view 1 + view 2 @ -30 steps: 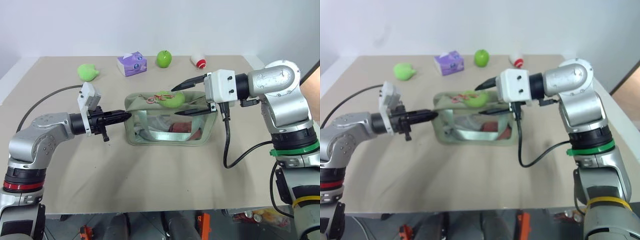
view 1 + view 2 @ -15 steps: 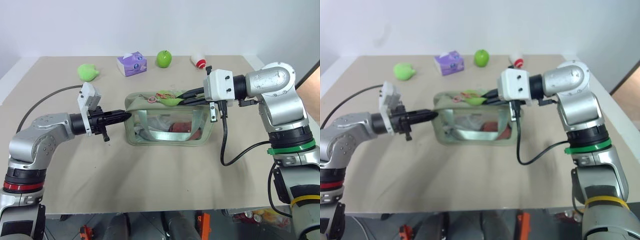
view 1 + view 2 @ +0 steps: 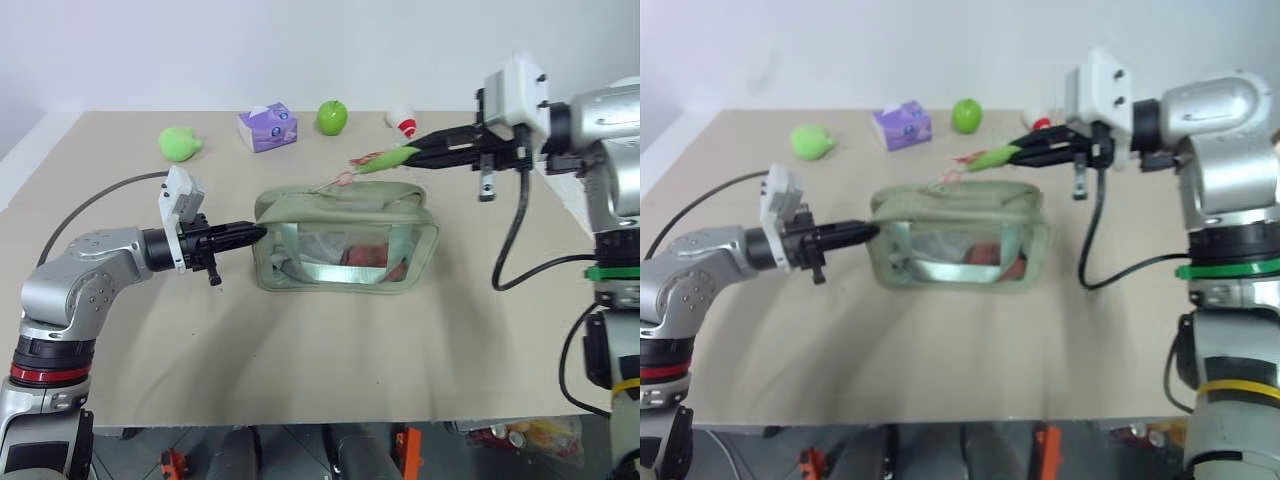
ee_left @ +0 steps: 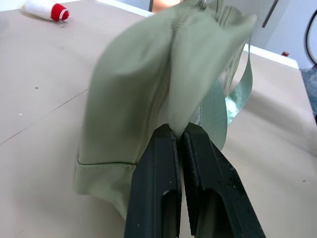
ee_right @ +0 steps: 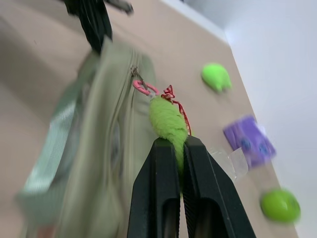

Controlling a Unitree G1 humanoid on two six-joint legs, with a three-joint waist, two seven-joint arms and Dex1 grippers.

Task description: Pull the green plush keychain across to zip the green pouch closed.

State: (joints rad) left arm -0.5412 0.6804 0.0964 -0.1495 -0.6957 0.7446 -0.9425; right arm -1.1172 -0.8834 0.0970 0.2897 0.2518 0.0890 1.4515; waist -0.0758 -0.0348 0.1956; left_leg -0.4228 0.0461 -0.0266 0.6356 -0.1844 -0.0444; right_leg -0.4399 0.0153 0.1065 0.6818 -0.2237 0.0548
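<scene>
My right pincer (image 3: 412,155) is clamped tight on the small lime-green plush keychain (image 5: 168,121), whose soft body is squeezed between my 2 black fingers. A moment ago this pincer stood open around the keychain, low over the pouch; now it has closed and swung up and out to my right, so the keychain hangs in the air above the pouch's top, drawn taut toward my right side. A reddish-pink ring and cord (image 5: 143,88) links the plush to the zipper pull, which in my right wrist view sits partway along the top seam.

My left pincer (image 3: 245,233) has not shifted: its fingers are pressed together on the end fabric of the large pale sage-green boxy pouch (image 3: 345,245), pinning that end so the pull has something to work against.

The pouch rests on the tan bench (image 3: 300,360) with its clear window side toward me and reddish contents showing through. Its top still gapes open along much of its length. I judge the zip barely begun, with the slider still near the left end.

Along the bench's back edge sit a loose round green plush (image 3: 179,143), a purple tissue pack (image 3: 266,127), a shiny green apple (image 3: 331,117) and a small white-and-red bottle (image 3: 402,122), all well apart from the pouch.
</scene>
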